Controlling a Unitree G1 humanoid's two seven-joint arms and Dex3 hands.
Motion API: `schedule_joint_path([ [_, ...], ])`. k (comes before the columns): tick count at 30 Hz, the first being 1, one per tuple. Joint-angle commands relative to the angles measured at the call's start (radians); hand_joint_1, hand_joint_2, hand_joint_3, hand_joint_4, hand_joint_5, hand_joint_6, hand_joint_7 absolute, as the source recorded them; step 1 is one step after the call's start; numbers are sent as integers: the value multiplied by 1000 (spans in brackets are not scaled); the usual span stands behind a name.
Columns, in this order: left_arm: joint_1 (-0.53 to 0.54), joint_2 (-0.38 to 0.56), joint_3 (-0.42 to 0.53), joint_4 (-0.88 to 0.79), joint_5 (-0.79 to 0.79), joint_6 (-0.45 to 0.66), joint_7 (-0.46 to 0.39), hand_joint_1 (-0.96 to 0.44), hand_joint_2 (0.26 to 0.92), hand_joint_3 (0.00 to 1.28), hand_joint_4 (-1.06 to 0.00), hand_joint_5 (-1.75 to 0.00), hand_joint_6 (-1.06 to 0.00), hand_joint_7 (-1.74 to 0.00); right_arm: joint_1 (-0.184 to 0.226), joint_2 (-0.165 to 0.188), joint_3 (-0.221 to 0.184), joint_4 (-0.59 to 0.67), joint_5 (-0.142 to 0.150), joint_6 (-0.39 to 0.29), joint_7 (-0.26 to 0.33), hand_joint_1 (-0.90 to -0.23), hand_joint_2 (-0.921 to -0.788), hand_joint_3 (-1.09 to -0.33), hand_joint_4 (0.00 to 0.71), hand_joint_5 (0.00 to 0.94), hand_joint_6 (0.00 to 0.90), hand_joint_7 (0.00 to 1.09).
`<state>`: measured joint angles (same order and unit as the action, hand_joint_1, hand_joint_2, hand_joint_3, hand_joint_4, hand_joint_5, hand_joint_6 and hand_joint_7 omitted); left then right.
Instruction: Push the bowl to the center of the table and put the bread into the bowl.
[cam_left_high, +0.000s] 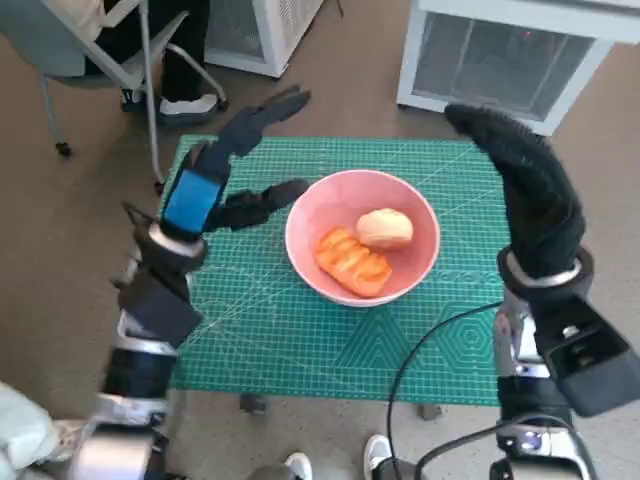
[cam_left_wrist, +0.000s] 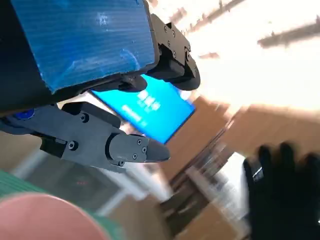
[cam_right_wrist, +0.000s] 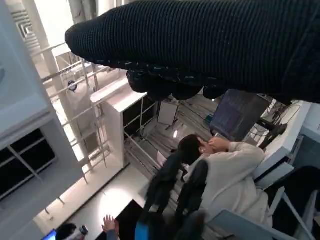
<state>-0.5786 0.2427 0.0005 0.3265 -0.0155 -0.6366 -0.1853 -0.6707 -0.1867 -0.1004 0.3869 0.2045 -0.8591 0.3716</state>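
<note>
Since the bread (cam_left_high: 355, 262) lies in the bowl (cam_left_high: 310, 210) between our raised robot hands, we judge the task finished. Left robot hand (cam_left_high: 215, 190) is spread, empty; right robot hand (cam_left_high: 530, 195) empty, fingers seemingly extended. Next, we withdraw.

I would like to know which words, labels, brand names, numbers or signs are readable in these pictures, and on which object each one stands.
No text can be read in any view.
Blue screen, left wrist view: white characters, too blurred to read.
Green cutting mat: printed grid lines and a hexagon figure; any scale numbers are too small to read.
Pink bowl, the two breads, and both hands: no markings visible.
</note>
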Motion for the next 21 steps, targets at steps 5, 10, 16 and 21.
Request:
schedule_joint_path([
  [5, 69, -89, 36, -73, -48, -38, 51, -439, 921, 304, -521, -40, -388, -382, -26, 10, -4, 30, -2, 36, -18, -633, -921, -827, -1, 505, -1, 683],
  [10, 95, -119, 41, -91, -43, -56, 67, -458, 921, 353, -513, -25, -403, -363, -36, 20, -4, 52, 5, 41, -18, -593, -921, -821, -1, 501, -1, 676],
  [16, 120, -132, 41, -111, -39, -62, 68, -488, 921, 378, -496, -13, -408, -354, -39, 31, -3, 61, 2, 43, -21, -573, -921, -815, 5, 495, -1, 686],
  [21, 126, -121, 43, -112, -44, -60, 51, -505, 921, 387, -476, -2, -410, -348, -40, 30, -3, 61, -9, 43, -26, -566, -921, -828, 15, 478, -1, 693],
])
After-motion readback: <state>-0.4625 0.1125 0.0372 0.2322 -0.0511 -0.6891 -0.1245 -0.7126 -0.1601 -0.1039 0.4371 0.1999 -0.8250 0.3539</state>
